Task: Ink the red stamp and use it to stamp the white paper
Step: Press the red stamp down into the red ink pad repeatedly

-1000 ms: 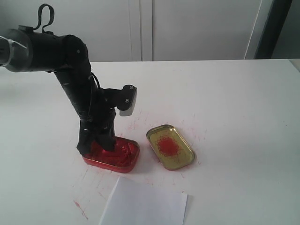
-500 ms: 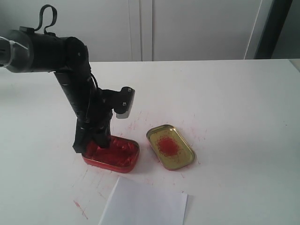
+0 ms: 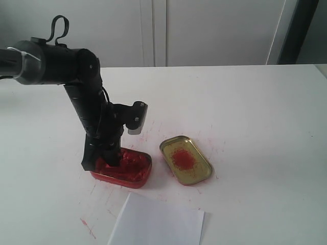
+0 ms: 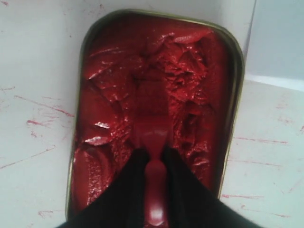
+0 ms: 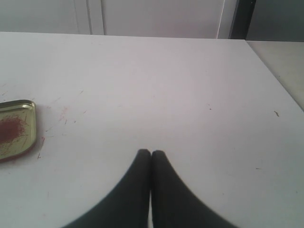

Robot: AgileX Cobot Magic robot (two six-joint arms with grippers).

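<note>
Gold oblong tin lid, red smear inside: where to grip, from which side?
Pinch a long rim wall of the gold oblong tin lid from straight above, one claw finger inside, one outside. It lies flat, open side up, shallow, so a side approach likely finds little to catch. Stay off the red smear mid-lid.

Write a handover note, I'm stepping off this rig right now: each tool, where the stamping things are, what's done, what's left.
Left tool: shut on the small red knob-handled stamp, whose base is down in the red oblong tin of ink paste.
Right tool: shut, holding nothing.
White paper sheet: nearer the exterior camera than the tin, no mark on the part in view.
Done: stamp gripped, inking under way.
Left: lift, carry to paper, press.
</note>
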